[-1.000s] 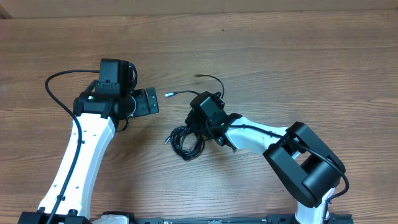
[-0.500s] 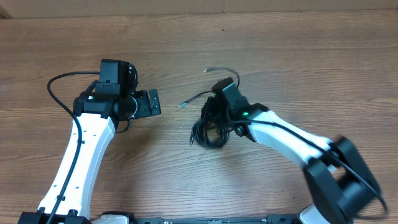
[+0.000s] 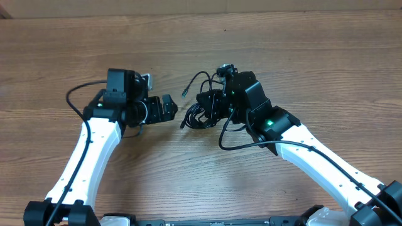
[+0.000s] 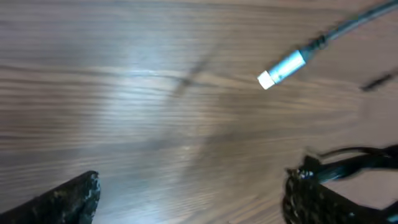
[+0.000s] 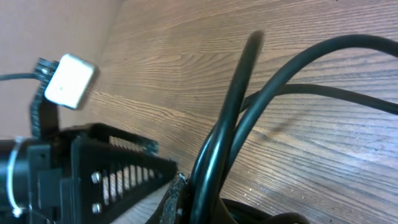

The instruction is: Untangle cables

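Observation:
The cables (image 3: 200, 114) form a tangled black bundle at the table's middle, lifted by my right gripper (image 3: 217, 104), which is shut on them. In the right wrist view the black cords (image 5: 245, 118) rise out of the shut jaws of the right gripper (image 5: 205, 208). One loose end with a silver plug (image 3: 184, 94) sticks out to the left; it shows blurred in the left wrist view as a silver plug (image 4: 283, 67). My left gripper (image 3: 168, 108) stands open just left of the bundle, its fingers (image 4: 71, 198) wide apart with bare wood between them.
The wooden table (image 3: 301, 56) stretches all around. The left arm's own thick black wire (image 3: 78, 94) loops out to its left. The left gripper's housing (image 5: 93, 168) fills the lower left of the right wrist view, close to the held cords.
The right gripper has carried the bundle away from the table's front and up beside the left gripper. The left gripper has shifted right toward it and stays open.

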Controlling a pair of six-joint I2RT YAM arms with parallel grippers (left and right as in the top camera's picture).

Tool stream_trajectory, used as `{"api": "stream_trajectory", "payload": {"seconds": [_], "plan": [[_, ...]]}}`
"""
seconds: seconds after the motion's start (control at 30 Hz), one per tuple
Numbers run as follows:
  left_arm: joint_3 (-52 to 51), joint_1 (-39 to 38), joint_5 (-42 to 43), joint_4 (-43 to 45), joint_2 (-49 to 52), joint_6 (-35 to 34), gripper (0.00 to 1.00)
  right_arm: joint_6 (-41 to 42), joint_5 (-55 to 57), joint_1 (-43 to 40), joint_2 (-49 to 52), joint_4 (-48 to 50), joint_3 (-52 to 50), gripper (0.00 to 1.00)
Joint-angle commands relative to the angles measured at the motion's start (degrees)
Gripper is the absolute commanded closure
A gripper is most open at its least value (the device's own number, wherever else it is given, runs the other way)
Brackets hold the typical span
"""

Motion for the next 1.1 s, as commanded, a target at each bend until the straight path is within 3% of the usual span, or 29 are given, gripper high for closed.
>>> {"api": "stream_trajectory", "payload": {"seconds": [0.0,0.13,0.23,0.27,0.43,0.6,0.87,1.07], "plan": [[-4.1,-0.2,16.5,8.9,0.1,3.6,0.09,5.9,-0.8,-0.4,-1.1,0.7,0.4,0.96],[-7.1,-0.2,24.7,15.7,0.1,8.2,0.15,11.8,-2.4,-1.2,-1.1,0.2,0.4,0.96],[-7.5,-0.2,25.8,16.3,0.1,11.0,0.33,14.8,-5.6,-1.9,-1.1,0.3,0.4,0.96],[-7.5,-0.2,26.6,16.3,0.1,11.9,0.34,15.3,-5.9,-2.1,-1.1,0.3,0.4,0.96],[-7.5,-0.2,34.8,16.3,0.1,20.8,0.36,15.9,-5.2,-4.4,-1.1,-1.2,0.4,0.96],[-7.5,-0.2,35.1,16.7,0.1,23.4,0.32,16.0,-4.7,-5.4,-1.1,-3.5,0.4,0.96],[-7.5,-0.3,32.8,21.9,0.1,19.6,0.32,15.8,1.2,-5.4,-1.1,-7.2,0.4,0.96],[-7.6,-3.5,33.8,22.3,0.1,23.0,0.37,15.8,-1.8,-5.4,-1.1,-6.0,0.4,0.96]]}}
